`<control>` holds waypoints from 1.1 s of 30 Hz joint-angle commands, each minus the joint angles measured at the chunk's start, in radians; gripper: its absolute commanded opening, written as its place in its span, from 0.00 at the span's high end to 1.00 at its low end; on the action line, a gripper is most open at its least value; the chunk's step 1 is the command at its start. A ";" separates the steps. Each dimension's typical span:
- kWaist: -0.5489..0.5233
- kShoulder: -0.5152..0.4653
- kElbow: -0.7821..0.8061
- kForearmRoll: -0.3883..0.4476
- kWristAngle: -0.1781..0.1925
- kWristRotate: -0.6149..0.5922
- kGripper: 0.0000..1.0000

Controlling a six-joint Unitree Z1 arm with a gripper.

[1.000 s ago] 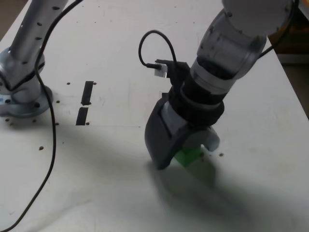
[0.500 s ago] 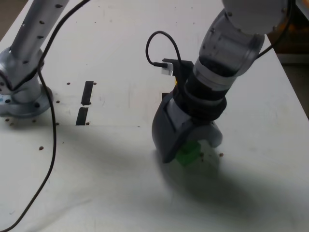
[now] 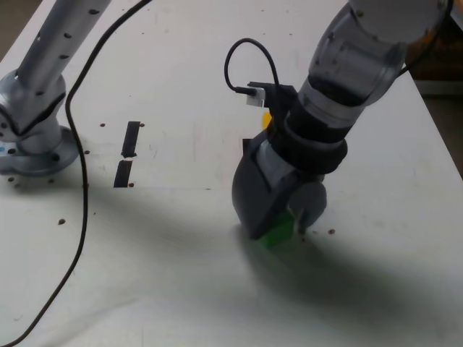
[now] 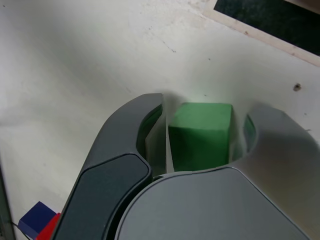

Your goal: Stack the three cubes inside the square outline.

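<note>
The green cube [image 3: 281, 233] [image 4: 202, 132] rests on the white table, near the middle of the exterior view. My gripper [image 3: 283, 224] [image 4: 200, 130] reaches down over it, and its dark grey fingers [image 4: 146, 125] sit close against both sides of the cube. A sliver of the yellow cube [image 3: 266, 118] shows behind the arm. Just below that sliver is a small black patch [image 3: 247, 143], likely a corner of the square outline, which the arm otherwise hides. The red cube is hidden.
The arm's base [image 3: 29, 116] stands at the exterior view's left, and a black cable [image 3: 81, 210] runs from it over the table. Two short black strips [image 3: 131, 137] lie between base and gripper. The wrist view shows a table edge [image 4: 250, 35] with dark floor beyond.
The jaws have closed from wide open onto the green cube. The arm has shifted slightly towards the exterior view's right. The cube still rests on the table.
</note>
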 commanded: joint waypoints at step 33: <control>0.051 -0.326 -0.119 0.217 0.190 0.339 0.90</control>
